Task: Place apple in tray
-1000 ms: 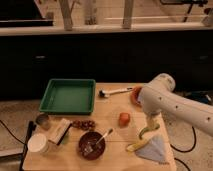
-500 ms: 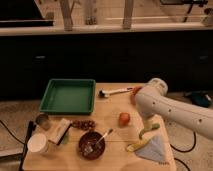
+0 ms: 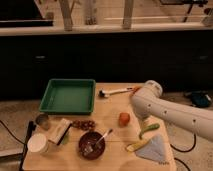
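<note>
Table (image 3: 112,107) of light wood stands before dark cabinets, pale ledge above, speckled floor around. Green tray (image 3: 67,97) sits rear left, its floor bare. Brown bowl (image 3: 91,144) at front holds a spoon (image 3: 103,136). White cup (image 3: 37,143) front left. Apple (image 3: 124,118) lies on table, right of tray, well apart. End effector hidden behind white arm (image 3: 167,111) at right; released, not on apple.

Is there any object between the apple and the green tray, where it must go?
Nothing visible. Bare table lies between the apple and the tray; the brush lies behind that path. The gripper hangs close to the apple's right.
</note>
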`<state>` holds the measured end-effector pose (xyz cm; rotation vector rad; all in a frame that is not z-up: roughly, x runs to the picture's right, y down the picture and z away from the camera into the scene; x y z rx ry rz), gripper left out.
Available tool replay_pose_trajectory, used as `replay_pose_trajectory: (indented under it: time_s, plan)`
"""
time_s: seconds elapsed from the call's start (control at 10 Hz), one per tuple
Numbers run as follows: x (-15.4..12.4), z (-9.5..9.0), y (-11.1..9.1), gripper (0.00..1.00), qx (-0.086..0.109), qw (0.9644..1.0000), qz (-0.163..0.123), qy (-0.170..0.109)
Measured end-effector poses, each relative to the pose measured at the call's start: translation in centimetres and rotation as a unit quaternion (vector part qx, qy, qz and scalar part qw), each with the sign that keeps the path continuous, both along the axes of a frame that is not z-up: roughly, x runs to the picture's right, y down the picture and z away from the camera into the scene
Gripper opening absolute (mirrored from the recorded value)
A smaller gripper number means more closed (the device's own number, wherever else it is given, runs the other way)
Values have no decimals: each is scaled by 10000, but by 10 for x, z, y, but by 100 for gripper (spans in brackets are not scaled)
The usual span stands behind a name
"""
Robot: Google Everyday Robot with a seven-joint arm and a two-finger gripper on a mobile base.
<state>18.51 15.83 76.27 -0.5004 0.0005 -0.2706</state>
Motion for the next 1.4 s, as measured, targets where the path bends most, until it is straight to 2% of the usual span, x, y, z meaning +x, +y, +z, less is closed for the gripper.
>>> replay_pose_trajectory:
  time_s: [0.9,1.4]
  plan:
    - [-16,19,13,80,-26,9993,133,-355]
    - [-23,31,21,80,-115,9978,345,-550]
